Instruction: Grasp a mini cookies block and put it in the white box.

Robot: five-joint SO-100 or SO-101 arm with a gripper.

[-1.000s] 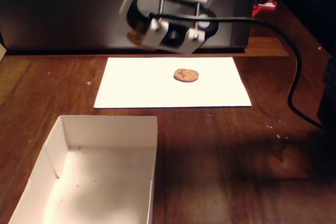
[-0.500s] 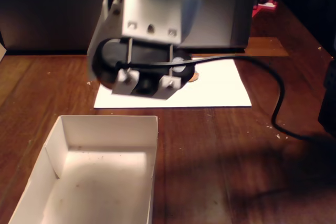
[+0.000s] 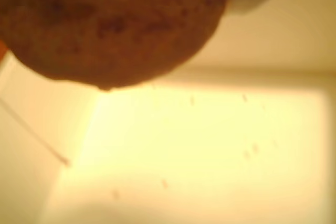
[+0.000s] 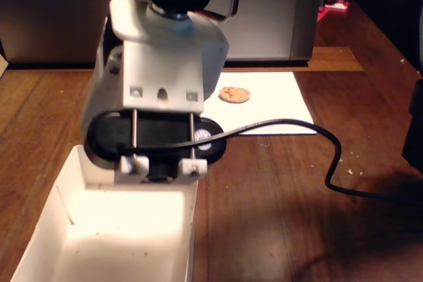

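Fixed view gives us the widest read: the table (image 4: 297, 216) fills the frame, the arm (image 4: 162, 77) stands tall in the upper left over the box (image 4: 39, 242), which sits at lower left, and the paper sheet (image 4: 277, 107) lies at centre right with a second cookie (image 4: 234, 94) on it. Our gripper is hidden behind the wrist housing there, so from that side we cannot tell how it stands. Wrist view settles more: a brown, speckled held cookie (image 3: 110, 24) fills the upper left of the frame, hanging above the pale box floor (image 3: 210, 150), with a few crumbs below it. We judge it pinched in the gripper, and the jaws are partly open around it. For handling, we take the cookie to be light, stiff and brittle: it should not sag or slip much, but a hard squeeze could crack it or shed crumbs. We would hold it across its edges, gently, and let it go low over the floor, not from high up.
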